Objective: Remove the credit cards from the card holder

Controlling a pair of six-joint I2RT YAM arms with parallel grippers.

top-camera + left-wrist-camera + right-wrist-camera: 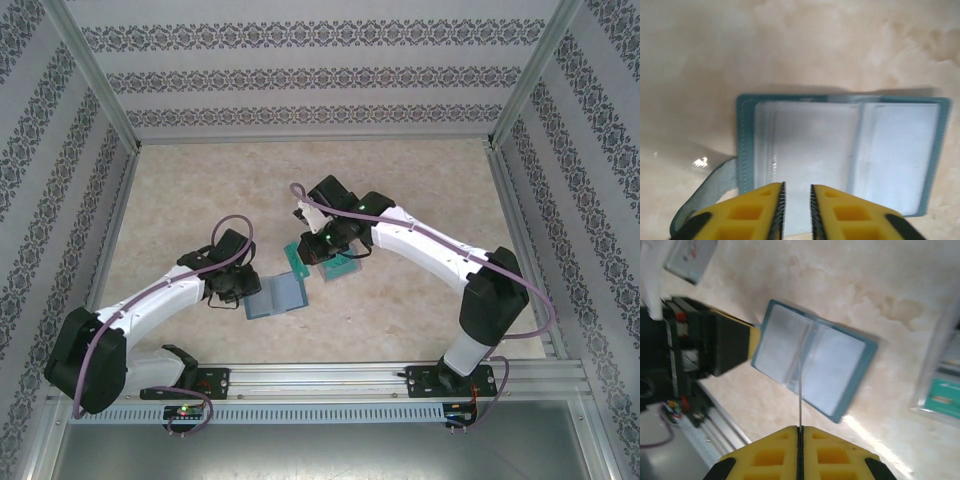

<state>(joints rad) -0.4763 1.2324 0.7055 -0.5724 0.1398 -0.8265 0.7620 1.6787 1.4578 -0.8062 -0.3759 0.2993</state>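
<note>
You are looking at a pale marbled tabletop [200,190] with both arms reaching in from its near edge toward the middle. The card holder [275,297] lies open and flat, nearer the near edge than the far one and about midway between the left and right edges, its two light inner panels facing up. Your left gripper [797,187] sits at the left end of the card holder, over its rim, with the jaws a narrow gap apart and a light panel visible in that gap. You cannot tell from the left wrist view whether the fingers touch the panel. A stack of cards [340,266] with a clear rim lies just to the right of the card holder, a little toward the far edge. Your right gripper [800,429] is pressed together on a credit card [800,375], which the right wrist view shows edge-on as a thin line above the open card holder. From above, that teal card [297,258] hangs between the card holder and the stack. The side tab [710,190] of the card holder curls out from its left end.
</note>
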